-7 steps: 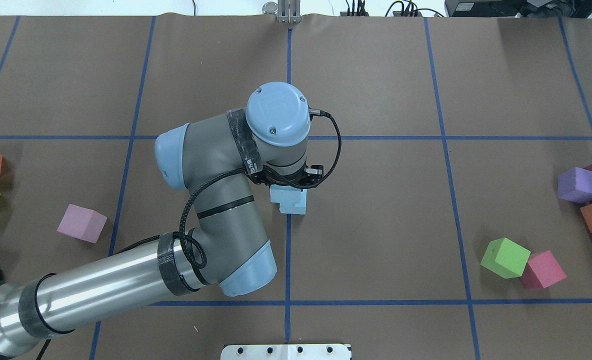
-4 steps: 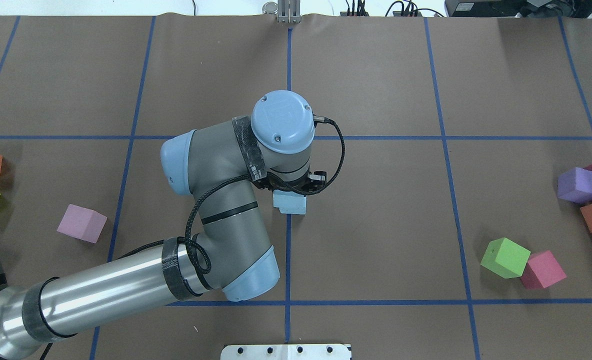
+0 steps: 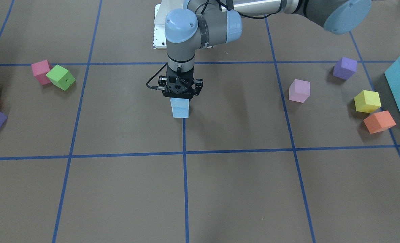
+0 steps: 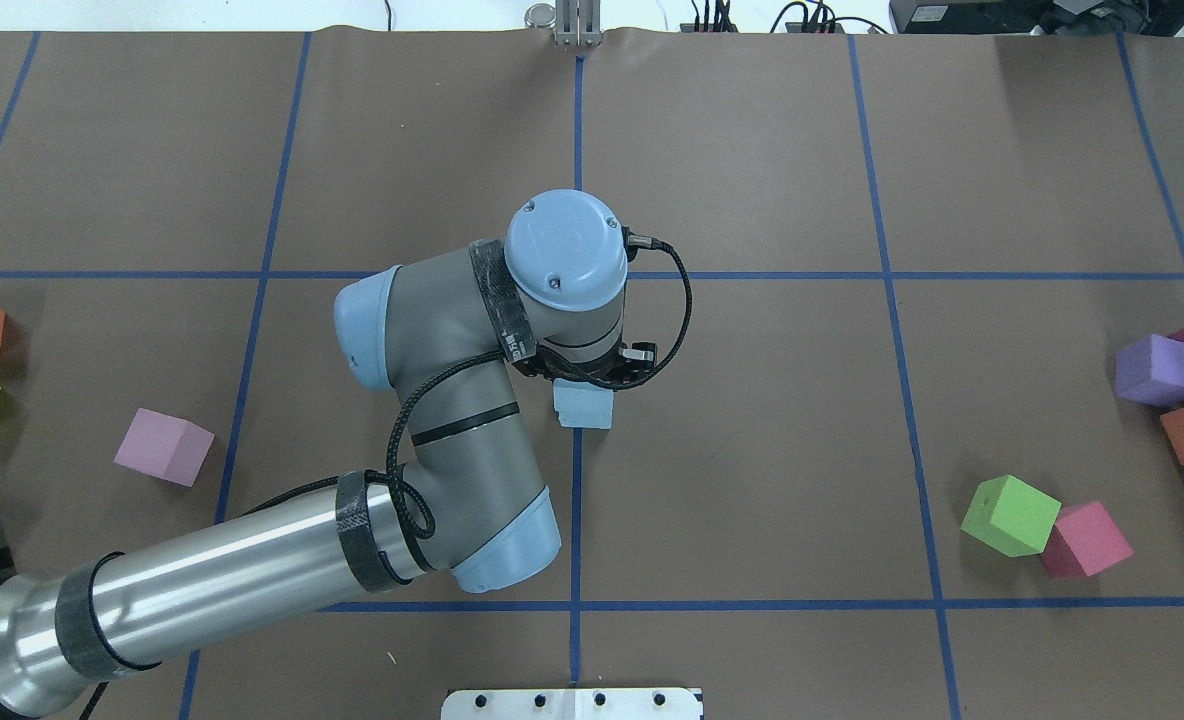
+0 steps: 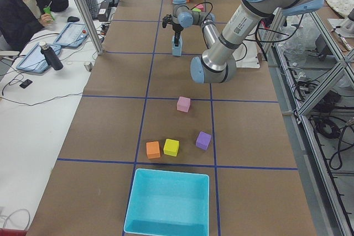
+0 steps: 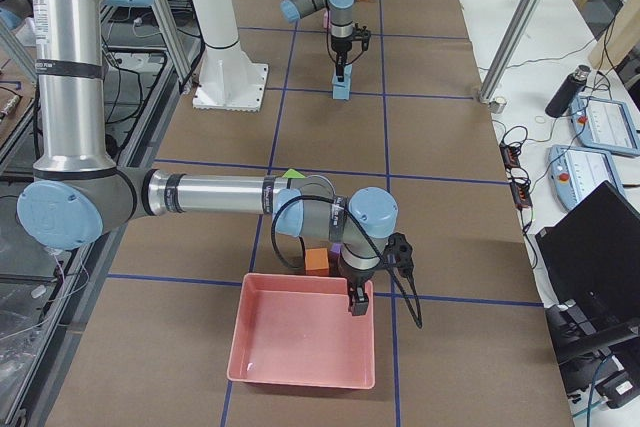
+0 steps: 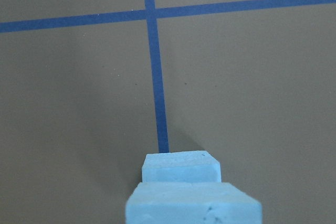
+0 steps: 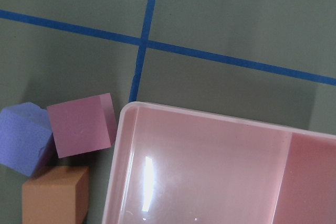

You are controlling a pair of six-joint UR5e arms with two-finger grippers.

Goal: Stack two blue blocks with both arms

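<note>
From the front, the left end effector (image 3: 180, 97) held the upper of two stacked pale sky-blue foam cubes (image 3: 180, 112); its wrist view showed the cubes.

No text, number or brand can be read with certainty in any view. One piece of lettering in sight is a short run of white print on the black band (image 4: 505, 320) that wraps the left arm (image 4: 232, 570) just below the light-blue joint cap (image 4: 564, 245), seen from overhead, and it is too small and blurred to spell out. On top of that joint cap lies a faint raised mark, also too indistinct to read
</note>
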